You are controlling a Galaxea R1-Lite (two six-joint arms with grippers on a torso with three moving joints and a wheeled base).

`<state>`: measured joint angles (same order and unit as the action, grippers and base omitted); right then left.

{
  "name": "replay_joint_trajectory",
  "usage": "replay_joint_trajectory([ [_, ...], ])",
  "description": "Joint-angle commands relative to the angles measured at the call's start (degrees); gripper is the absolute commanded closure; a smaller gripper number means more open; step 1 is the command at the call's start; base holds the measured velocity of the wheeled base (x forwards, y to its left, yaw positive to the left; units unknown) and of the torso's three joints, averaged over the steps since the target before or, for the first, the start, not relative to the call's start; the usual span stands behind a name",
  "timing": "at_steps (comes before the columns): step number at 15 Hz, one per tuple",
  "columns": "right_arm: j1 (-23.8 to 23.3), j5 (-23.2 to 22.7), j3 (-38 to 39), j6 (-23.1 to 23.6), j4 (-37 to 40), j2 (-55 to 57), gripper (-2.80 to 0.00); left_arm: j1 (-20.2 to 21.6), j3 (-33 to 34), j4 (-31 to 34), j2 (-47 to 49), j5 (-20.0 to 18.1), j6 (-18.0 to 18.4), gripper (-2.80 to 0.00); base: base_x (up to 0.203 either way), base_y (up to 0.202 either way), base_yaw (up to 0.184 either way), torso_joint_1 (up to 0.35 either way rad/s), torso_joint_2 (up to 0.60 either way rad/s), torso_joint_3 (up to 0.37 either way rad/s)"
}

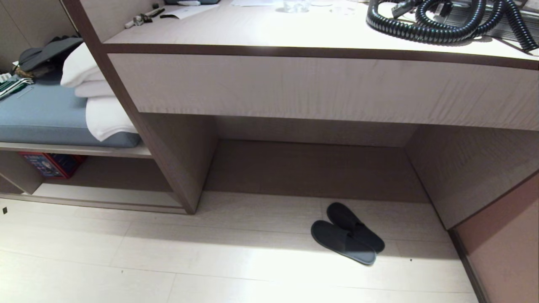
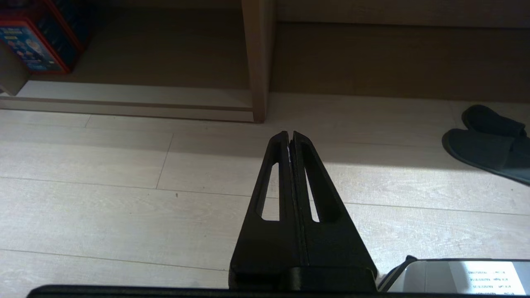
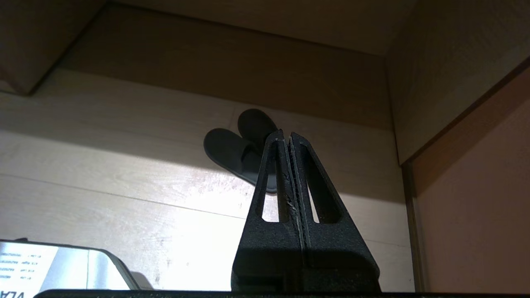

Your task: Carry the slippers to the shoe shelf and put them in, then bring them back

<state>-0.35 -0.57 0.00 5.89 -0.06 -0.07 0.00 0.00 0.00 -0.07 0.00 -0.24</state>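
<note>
The slippers (image 1: 347, 237), a dark pair lying side by side and overlapping, rest on the pale floor at the mouth of the recess under the desk. They also show in the left wrist view (image 2: 484, 145) and the right wrist view (image 3: 232, 153). The shoe shelf (image 1: 105, 194) is the low cubby with a pale base board at the left, under the bench; the left wrist view shows it too (image 2: 124, 95). My left gripper (image 2: 290, 134) is shut and empty above bare floor. My right gripper (image 3: 286, 134) is shut and empty, short of the slippers. Neither arm appears in the head view.
A red and blue box (image 1: 50, 164) sits in the shelf's left end. An upright panel (image 1: 177, 168) divides the shelf from the desk recess. White towels (image 1: 97, 105) lie on a blue cushion (image 1: 42, 113). A coiled black hose (image 1: 442, 21) lies on the desk; a side wall (image 1: 501, 244) closes the right.
</note>
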Motion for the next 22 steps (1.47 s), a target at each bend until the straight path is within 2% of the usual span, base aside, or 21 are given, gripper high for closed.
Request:
replay_joint_trajectory([
  [1,0.0,0.0,0.0,0.0,0.0,0.1,0.0,-0.1,0.0,0.0,0.1,0.0,0.0,0.0,0.0,0.0,0.0,0.003,0.0,0.189],
  [22,0.0,0.0,0.0,-0.2,0.1,0.1,0.0,0.0,0.0,0.0,0.1,0.0,0.1,0.0,0.0,0.0,0.0,0.003,0.0,0.203],
])
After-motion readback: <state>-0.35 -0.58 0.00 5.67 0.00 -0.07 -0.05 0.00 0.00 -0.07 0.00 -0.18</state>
